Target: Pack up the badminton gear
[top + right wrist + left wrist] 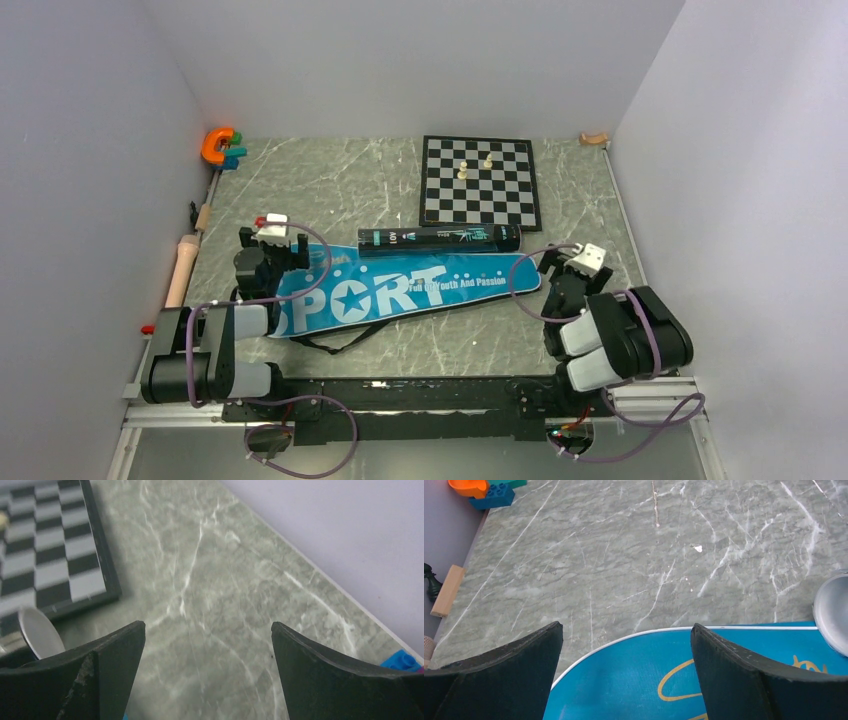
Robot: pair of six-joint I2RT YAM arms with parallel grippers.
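The blue "SPORT" racket bag (pixel 400 290) lies flat across the middle of the table, its wide end on the left. The long black tube (pixel 438 239) lies just behind it, parallel to it; its silver end cap (pixel 831 611) shows in the left wrist view and also in the right wrist view (pixel 39 632). My left gripper (pixel 272 238) is open over the bag's wide end (pixel 634 680). My right gripper (pixel 572 262) is open and empty over bare table just past the bag's narrow end. No rackets or shuttlecocks are in view.
A black-and-white chessboard (pixel 480 182) with two pieces stands behind the tube. An orange clamp tool (pixel 216 146) with blue and green bricks sits at the far left corner. Wooden pieces (pixel 183 270) lie along the left wall. A blue brick (pixel 400 660) lies near the right wall.
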